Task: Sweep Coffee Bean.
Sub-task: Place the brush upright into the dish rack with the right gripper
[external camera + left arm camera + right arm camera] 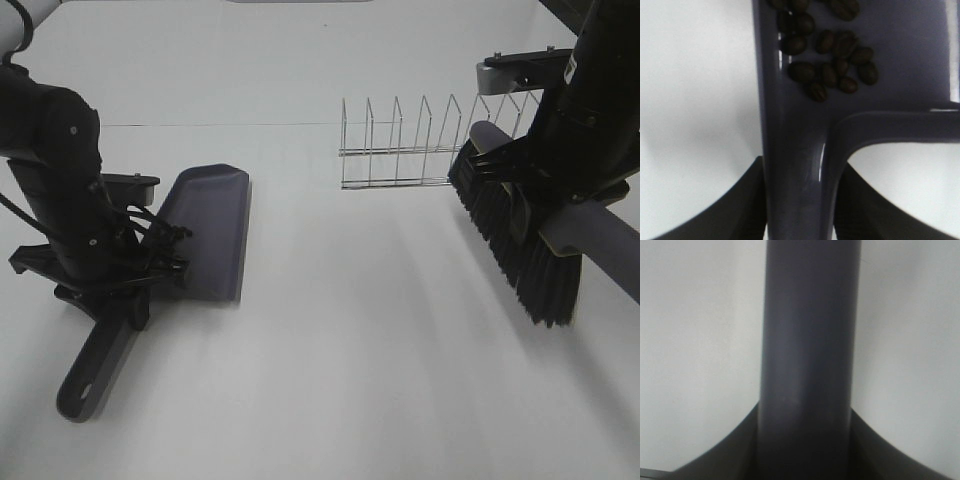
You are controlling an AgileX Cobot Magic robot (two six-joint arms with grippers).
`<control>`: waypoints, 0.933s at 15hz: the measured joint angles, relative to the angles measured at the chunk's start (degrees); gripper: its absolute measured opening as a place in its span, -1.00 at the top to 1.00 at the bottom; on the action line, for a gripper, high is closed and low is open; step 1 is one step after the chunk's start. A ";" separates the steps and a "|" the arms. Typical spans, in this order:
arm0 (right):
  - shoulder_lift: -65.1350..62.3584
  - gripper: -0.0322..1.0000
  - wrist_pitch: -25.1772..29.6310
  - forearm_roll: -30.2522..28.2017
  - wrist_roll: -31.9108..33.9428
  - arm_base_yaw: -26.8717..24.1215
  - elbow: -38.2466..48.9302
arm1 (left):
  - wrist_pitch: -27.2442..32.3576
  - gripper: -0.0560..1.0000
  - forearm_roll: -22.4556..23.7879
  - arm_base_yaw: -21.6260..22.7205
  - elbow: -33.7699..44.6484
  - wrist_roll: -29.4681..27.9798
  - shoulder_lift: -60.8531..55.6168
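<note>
In the left wrist view, the coffee bean (830, 55) cluster lies inside the dark grey dustpan (800, 125), close to where its handle starts. My left gripper (800, 210) is shut on that handle, one finger on each side. The high view shows the dustpan (208, 235) at the left with my left gripper (128, 285) clamped behind the pan; no beans can be made out there. At the right, my right gripper (560, 205) is shut on the brush's grey handle (810, 340). The brush's black bristles (510, 240) hang above the table, well away from the dustpan.
A wire rack (420, 140) stands on the white table (350, 350) at the back, just left of the brush. A thin seam crosses the far tabletop. The dustpan's long handle end (85, 385) points toward the front left.
</note>
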 joint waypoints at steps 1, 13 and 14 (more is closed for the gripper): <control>0.00 0.42 -0.52 -0.23 0.86 0.00 0.00 | 0.00 0.26 0.00 0.06 0.00 0.00 -1.55; 19.42 0.42 1.38 -4.87 4.07 -0.06 -19.02 | 3.90 0.26 0.00 0.06 0.00 -0.17 -6.53; 23.49 0.42 1.78 -4.87 4.01 -0.06 -22.57 | 4.01 0.26 -0.17 0.06 0.00 -0.17 -6.53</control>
